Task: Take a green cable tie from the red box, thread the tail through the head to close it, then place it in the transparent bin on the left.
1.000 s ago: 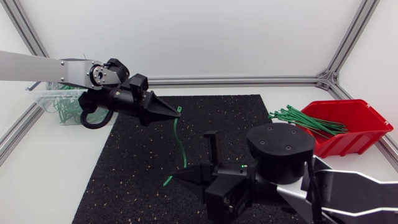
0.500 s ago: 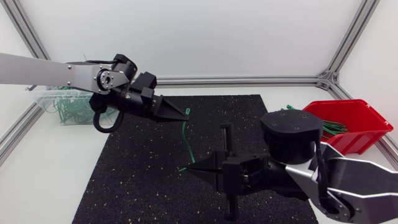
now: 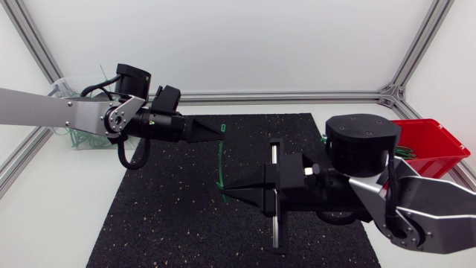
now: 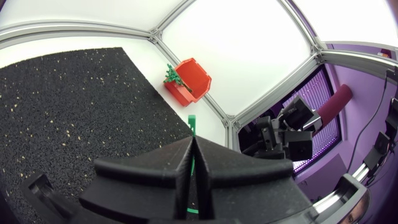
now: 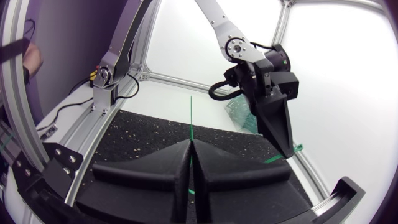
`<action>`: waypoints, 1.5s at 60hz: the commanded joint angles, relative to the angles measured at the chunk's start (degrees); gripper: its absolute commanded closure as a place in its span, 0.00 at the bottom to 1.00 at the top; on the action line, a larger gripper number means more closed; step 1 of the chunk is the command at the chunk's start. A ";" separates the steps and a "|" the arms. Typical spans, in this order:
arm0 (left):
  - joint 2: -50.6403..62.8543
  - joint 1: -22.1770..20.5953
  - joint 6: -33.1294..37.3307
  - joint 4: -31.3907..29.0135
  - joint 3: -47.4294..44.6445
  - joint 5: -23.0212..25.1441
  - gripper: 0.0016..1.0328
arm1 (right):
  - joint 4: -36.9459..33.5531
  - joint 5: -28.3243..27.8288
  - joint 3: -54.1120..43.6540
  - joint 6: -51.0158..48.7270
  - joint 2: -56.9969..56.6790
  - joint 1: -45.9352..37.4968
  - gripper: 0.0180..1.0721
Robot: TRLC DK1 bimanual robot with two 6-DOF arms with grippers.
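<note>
green cable tie spans near-to-far, gripped by left fingers and right fingers.

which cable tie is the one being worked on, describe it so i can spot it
Look above the black mat at the table's middle. One green cable tie runs between the left tool and right tool, alone, unlike the bundle in the red box.

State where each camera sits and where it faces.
Head: above the table, looking down on the mat; left gripper and right gripper holding the tie.
Left wrist: on the left arm, facing the red box across the mat; own gripper shows.
Right wrist: on the right arm, facing the left arm and bin; own gripper shows.
Shared: all show the tie.
</note>
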 commanded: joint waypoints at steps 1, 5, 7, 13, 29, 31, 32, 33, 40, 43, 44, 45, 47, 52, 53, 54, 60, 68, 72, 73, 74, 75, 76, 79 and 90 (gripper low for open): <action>-1.95 -1.46 -5.04 2.24 -2.28 -0.14 0.97 | -2.83 -1.84 2.47 5.99 0.12 -0.70 0.95; -3.18 -2.43 -5.31 2.24 -2.54 -0.14 0.97 | -6.25 -4.04 3.87 9.33 -0.67 -0.79 0.95; -4.05 -2.78 -5.66 2.24 -2.80 -0.14 0.97 | -8.10 -5.62 4.84 11.71 -1.02 -1.05 0.95; -5.64 -4.27 -6.10 2.59 -3.51 -0.14 0.97 | -12.49 -10.98 7.65 19.00 -1.02 -3.08 0.95; -8.36 -3.22 -9.00 3.03 -6.94 0.39 0.97 | -18.73 -16.25 11.87 29.20 -0.58 -3.60 0.95; -8.63 -2.95 -9.17 3.12 -7.20 0.48 0.97 | -19.35 -17.04 12.22 31.13 -0.58 -3.60 0.95; -8.80 -2.69 -9.26 3.12 -7.38 0.56 0.97 | -19.88 -17.40 12.49 31.92 -0.58 -3.60 0.95; -8.80 -2.60 -9.44 3.38 -7.55 0.65 0.97 | -20.49 -17.66 12.84 32.18 -0.58 -3.51 0.95; -9.86 -2.43 -15.41 9.00 -8.96 0.74 0.97 | -26.73 -21.35 15.30 35.08 -0.23 -3.69 0.95; -10.82 -2.51 -19.72 13.40 -9.92 0.74 0.97 | -28.49 -23.20 16.09 37.02 -0.23 -4.04 0.95; -11.17 -2.60 -21.57 15.24 -10.28 0.74 0.97 | -29.02 -23.81 16.35 37.55 -0.23 -4.13 0.95; -11.53 -2.69 -23.32 17.18 -10.63 0.74 0.97 | -29.90 -24.43 16.70 38.07 -0.23 -4.39 0.95; -12.40 -2.87 -26.84 21.22 -11.51 0.74 0.97 | -32.01 -26.27 17.67 38.86 -0.23 -4.92 0.95; -15.13 -3.83 -31.50 25.88 -13.18 0.74 0.97 | -36.40 -30.05 20.22 40.88 -0.76 -6.42 0.95; -15.48 -3.92 -31.59 25.88 -13.26 0.74 0.97 | -36.93 -30.32 20.57 41.32 -0.94 -6.42 0.95; -16.10 -4.01 -31.85 25.97 -13.44 0.65 0.97 | -37.63 -30.58 21.10 41.59 -1.11 -6.42 0.95; -17.50 -4.18 -32.55 25.97 -13.79 0.65 0.97 | -42.90 -32.86 24.09 42.29 -1.64 -6.42 0.95; -18.38 -5.06 -32.99 26.05 -14.41 -0.23 0.97 | -49.14 -34.53 27.95 42.20 -2.25 -4.66 0.95; -19.26 -5.50 -32.99 26.05 -14.67 -1.19 0.97 | -51.96 -34.71 29.62 42.20 -2.17 -3.78 0.95; -19.52 -5.68 -32.99 26.05 -14.76 -1.28 0.97 | -52.84 -34.89 30.06 42.20 -1.99 -3.60 0.95; -19.70 -5.77 -32.99 26.05 -14.76 -1.37 0.97 | -53.36 -35.06 30.42 42.20 -1.81 -3.60 0.95; -20.14 -5.85 -32.99 26.05 -14.85 -1.63 0.97 | -54.07 -35.24 30.86 42.20 -1.64 -3.60 0.95; -20.49 -5.94 -32.99 26.05 -14.93 -1.81 0.97 | -54.59 -35.33 31.29 42.20 -1.55 -3.78 0.95; -21.55 -6.03 -32.99 26.05 -15.11 -2.16 0.97 | -56.26 -35.68 32.53 42.20 -1.11 -3.95 0.95; -23.65 -6.29 -32.82 26.41 -15.72 -3.48 0.97 | -63.47 -37.08 36.48 42.03 1.53 -5.45 0.95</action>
